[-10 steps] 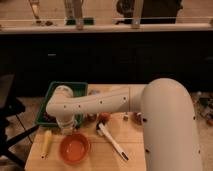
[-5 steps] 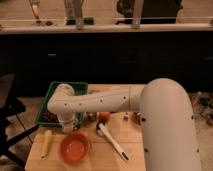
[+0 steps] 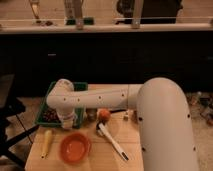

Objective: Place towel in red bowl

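Camera view: gripper (image 3: 67, 119) sits at the end of the white arm (image 3: 105, 97), lower left of centre, over the front edge of the green tray (image 3: 46, 102) and just above the red bowl (image 3: 75, 148). The wrist housing hides its tips, so I cannot tell how it is set or whether it carries anything. The towel isn't visible anywhere; it may be under the wrist or in the tray, can't confirm.

Step, as I read it: either grasping at the tray or carrying toward the bowl. The next move needs a short shift down-frame to centre over the bowl, then release.

Bowl: shallow, round, smooth orange-red plastic, empty. Table (image 3: 95, 160): pale wood. Nearby: a yellow banana-like thing (image 3: 46, 142), a small orange ball (image 3: 103, 115), a white-handled utensil (image 3: 112, 142).
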Motion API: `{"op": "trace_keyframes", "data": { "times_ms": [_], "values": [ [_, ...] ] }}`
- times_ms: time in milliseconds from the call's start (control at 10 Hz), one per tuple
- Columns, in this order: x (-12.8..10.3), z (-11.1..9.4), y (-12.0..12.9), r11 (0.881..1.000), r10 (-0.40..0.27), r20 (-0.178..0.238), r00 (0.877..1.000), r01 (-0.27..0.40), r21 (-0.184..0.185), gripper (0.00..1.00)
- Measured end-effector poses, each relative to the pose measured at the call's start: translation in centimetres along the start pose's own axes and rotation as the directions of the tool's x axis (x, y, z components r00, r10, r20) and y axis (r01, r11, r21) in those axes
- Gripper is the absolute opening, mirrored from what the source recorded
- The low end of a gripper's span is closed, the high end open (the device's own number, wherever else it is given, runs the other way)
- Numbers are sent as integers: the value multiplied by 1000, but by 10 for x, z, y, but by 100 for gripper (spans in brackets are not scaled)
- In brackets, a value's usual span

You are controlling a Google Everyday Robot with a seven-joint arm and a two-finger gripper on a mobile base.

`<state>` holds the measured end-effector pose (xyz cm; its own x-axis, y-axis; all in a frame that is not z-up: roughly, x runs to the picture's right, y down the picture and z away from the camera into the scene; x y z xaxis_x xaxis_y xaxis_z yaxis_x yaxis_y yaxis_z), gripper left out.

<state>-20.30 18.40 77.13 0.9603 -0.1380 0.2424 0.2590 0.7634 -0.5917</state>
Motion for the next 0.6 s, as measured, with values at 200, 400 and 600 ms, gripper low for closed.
{"op": "trace_keyframes", "data": {
  "times_ms": [200,400,600],
  "values": [
    [-5,-1,10,1000,0,8,1000,0,-5,3],
    [-6,-3,12,1000,1,16,1000,-1,-6,3],
    [-6,-5,14,1000,6,27,1000,-5,-6,3]
  ]
}}
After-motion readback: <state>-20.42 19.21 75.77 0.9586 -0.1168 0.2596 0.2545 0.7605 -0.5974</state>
